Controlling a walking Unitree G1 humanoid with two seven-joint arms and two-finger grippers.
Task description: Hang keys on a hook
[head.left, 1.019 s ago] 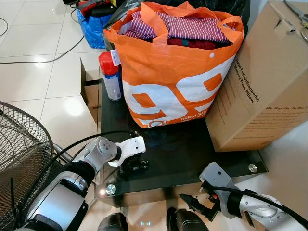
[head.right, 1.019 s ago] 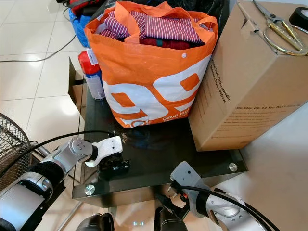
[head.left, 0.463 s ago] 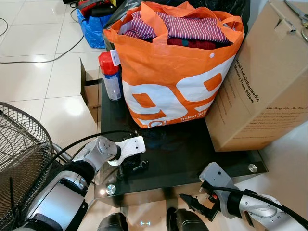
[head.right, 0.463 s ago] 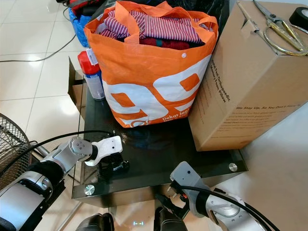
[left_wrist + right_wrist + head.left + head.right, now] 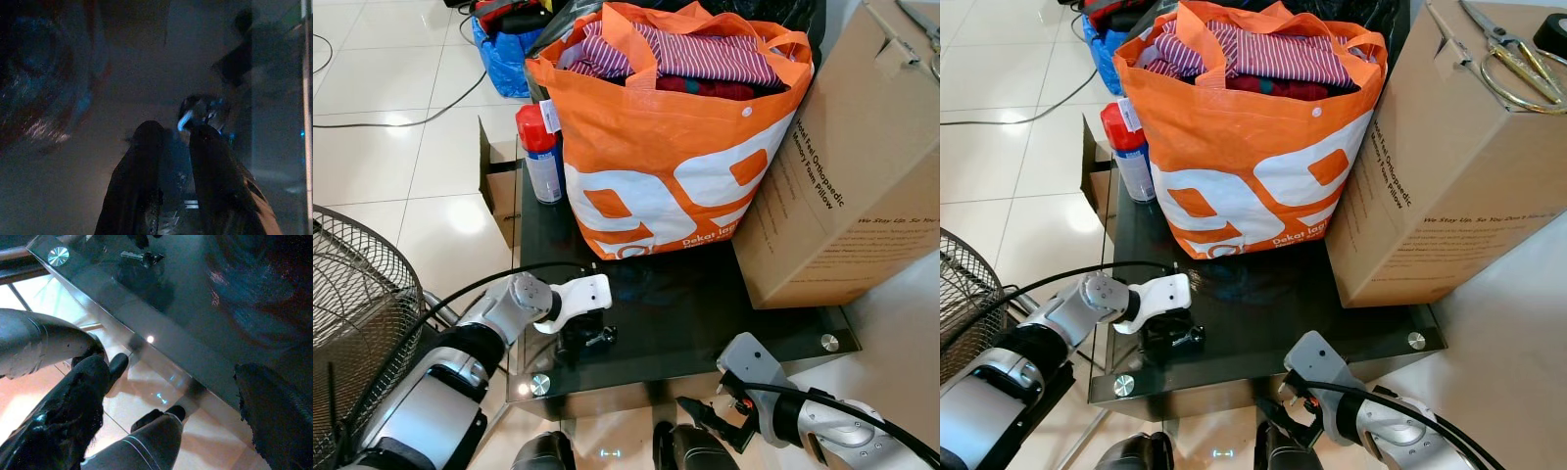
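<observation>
low dark glass desk (image 5: 773,323) with an orange woven shopping bag (image 5: 666,166) full of striped clothes at its far middle, a red-capped spray can (image 5: 539,152) to the bag's left, a large brown cardboard box (image 5: 847,166) to its right. small dark bunch of keys (image 5: 589,338) lying on the glass near the near left corner. left gripper (image 5: 576,340) down on the desk at the keys, fingers (image 5: 146,161) close together with only a narrow gap, tips touching or just beside the keys; cannot tell whether actually gripped. right gripper (image 5: 710,419) low beyond the desk's near edge, above the tiled floor (image 5: 382,147), fingers (image 5: 73,401) spread wide, holding nothing. wire fan guard (image 5: 357,313) at the near left.
</observation>
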